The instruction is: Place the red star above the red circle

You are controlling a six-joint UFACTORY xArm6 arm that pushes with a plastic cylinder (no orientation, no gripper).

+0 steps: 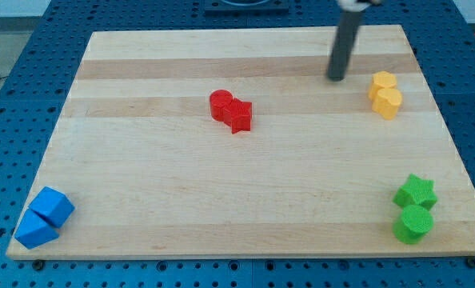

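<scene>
Currently my tip (336, 78) is seen near the tabletop's (245, 200) top edge, well apart from the red star (240, 115), which touches the red circle (221, 105) at its 4 o'clock. No hand is fitted, only the rod.

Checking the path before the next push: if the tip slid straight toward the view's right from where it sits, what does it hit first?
Most likely the yellow pair. My tip sits just to their left, apart from them, with bare board between. It is slightly nearer the view's top than their middle, so it may only clip the upper yellow block.
</scene>
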